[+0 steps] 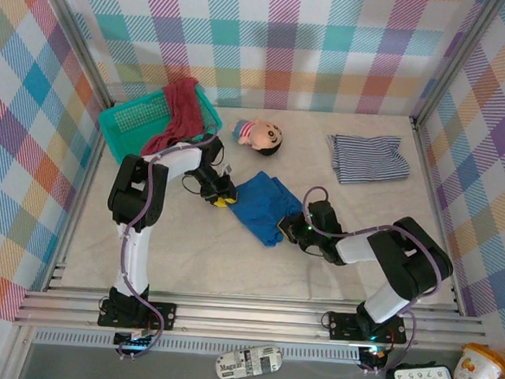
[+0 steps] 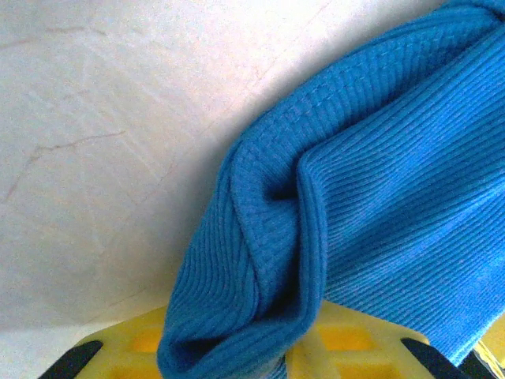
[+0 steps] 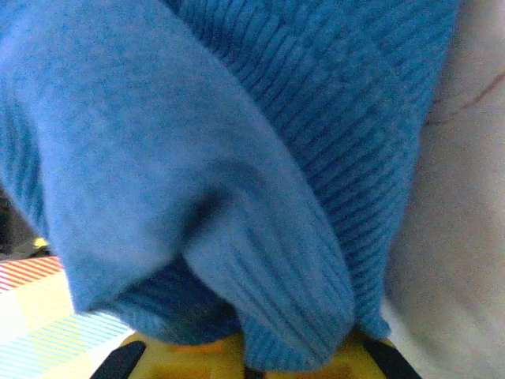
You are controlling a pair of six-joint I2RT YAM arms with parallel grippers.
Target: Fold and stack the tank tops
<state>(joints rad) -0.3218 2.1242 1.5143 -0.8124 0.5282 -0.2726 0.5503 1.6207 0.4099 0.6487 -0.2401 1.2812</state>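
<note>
Left gripper (image 1: 222,196): jaws narrowed on a bunched edge of the blue top (image 1: 264,206), at the top's left corner. In the left wrist view the ribbed cloth (image 2: 347,205) drops between two yellow fingers (image 2: 130,343).

Right gripper (image 1: 289,230): jaws pinched on the same top, at its near right edge. In the right wrist view a fold of blue cloth (image 3: 237,158) hangs over the yellow fingers (image 3: 197,357) and runs down between them.

Both grippers thus hold one garment, which lies rumpled on the table (image 1: 187,254) between them, near its middle.

Tops, three in all:
- Blue top: as above.
- Striped top (image 1: 367,158): lies on the table at the far right, well apart from the blue one.
- Red top (image 1: 178,115): draped across the basket (image 1: 127,124), over its back rim, at the far left.

One basket, teal mesh. One doll (image 1: 261,135) lies between the basket and the striped top, just beyond the blue top.
</note>
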